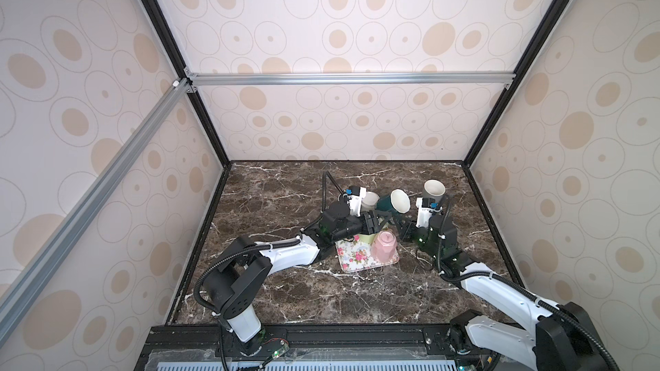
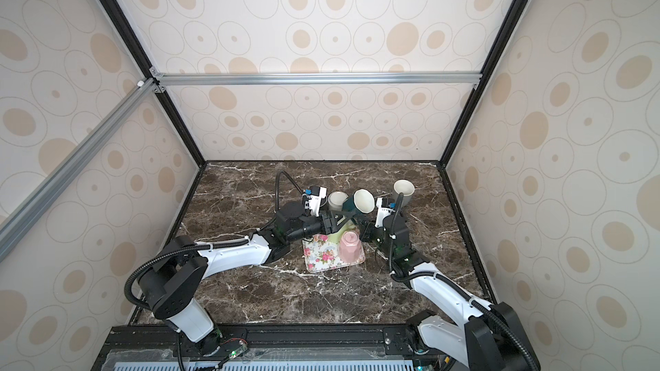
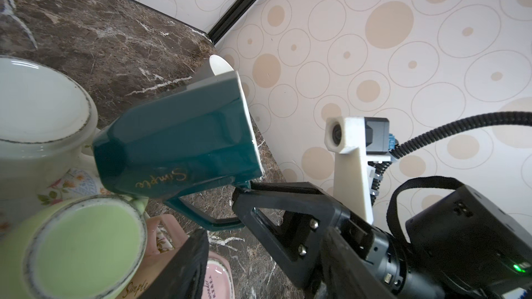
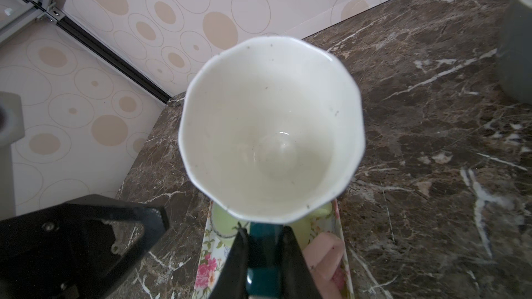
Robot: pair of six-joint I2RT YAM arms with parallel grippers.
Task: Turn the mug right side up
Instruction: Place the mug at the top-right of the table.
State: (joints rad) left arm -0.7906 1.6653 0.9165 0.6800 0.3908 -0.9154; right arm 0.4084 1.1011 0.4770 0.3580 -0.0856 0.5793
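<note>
I hold the dark teal faceted ceramic mug (image 3: 178, 139) by its handle (image 3: 201, 217) in my right pincer (image 4: 265, 240). Both fingers are clamped on the loop, which I take to be the easiest part to grip while the body swings round. The mug hangs clear of the dark marble desk (image 1: 285, 290), over the far end of the floral rectangular tray (image 1: 353, 262). It is tipped on its side, with the white mouth facing right and somewhat up; I judge the turn about half made. My left pincer (image 1: 381, 222) stands parted just to the near left of the mug, gripping nothing, so the weight is all on the right. The space below is crowded: a pale green mug (image 3: 83, 243) sits base up on the tray under it, a pink faceted mug (image 1: 384, 246) is base up on the near right, and a cream mug (image 3: 37, 102) is base up close on the left. A grey upright mug (image 1: 434, 190) stands apart at the far right. I would set the mug down on bare desk, not on the tray.
</note>
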